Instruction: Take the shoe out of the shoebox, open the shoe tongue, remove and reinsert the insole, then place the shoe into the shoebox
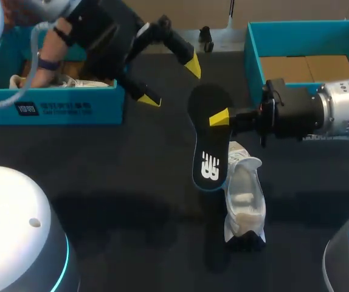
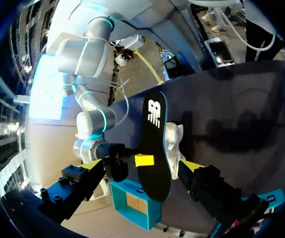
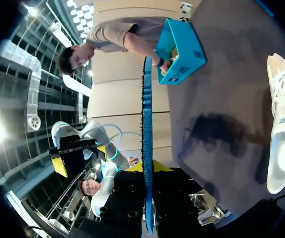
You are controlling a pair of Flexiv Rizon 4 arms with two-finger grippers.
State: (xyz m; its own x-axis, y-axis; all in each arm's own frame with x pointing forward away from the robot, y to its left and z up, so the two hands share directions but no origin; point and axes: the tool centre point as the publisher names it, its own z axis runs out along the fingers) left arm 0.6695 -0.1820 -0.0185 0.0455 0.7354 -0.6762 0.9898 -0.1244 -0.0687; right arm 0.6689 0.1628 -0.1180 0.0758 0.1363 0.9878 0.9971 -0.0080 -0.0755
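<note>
Black table (image 1: pixel 101 176), a person's forearm (image 1: pixel 55 40)

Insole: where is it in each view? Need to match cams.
Head: insole mid-table, held by the right gripper, overlapping the shoe.
Left wrist: insole ahead of the left gripper, in front of the shoe.
Right wrist: insole edge-on in the right gripper, shoe off to one side.
Landmark: the shoe.

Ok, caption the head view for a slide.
Right gripper holds flat black insole up beside white sneaker on dark table; left gripper open.
</note>
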